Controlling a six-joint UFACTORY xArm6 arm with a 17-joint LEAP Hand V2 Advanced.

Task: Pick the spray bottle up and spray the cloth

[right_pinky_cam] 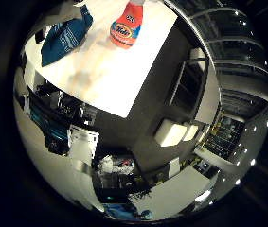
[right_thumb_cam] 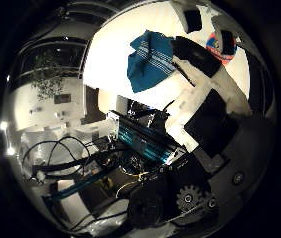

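An orange spray bottle (right_pinky_cam: 125, 27) with a blue and yellow label stands on the white table (right_pinky_cam: 110, 75). A blue cloth with white stripes (right_thumb_cam: 151, 59) lies crumpled on the same table, a short way from the bottle. My right hand (right_thumb_cam: 204, 94) is above and off the table, well away from both. Its white and black fingers (right_thumb_cam: 194, 54) reach out fairly straight and hold nothing. In the thumb side view the fingers cover part of the bottle.
The table's edge drops to a dark floor (right_pinky_cam: 157, 90). Beyond it stand white boxes (right_pinky_cam: 174, 132), shelving (right_pinky_cam: 228, 137) and cluttered equipment (right_pinky_cam: 114, 165). A metal frame with teal parts (right_thumb_cam: 145, 141) sits below the table edge.
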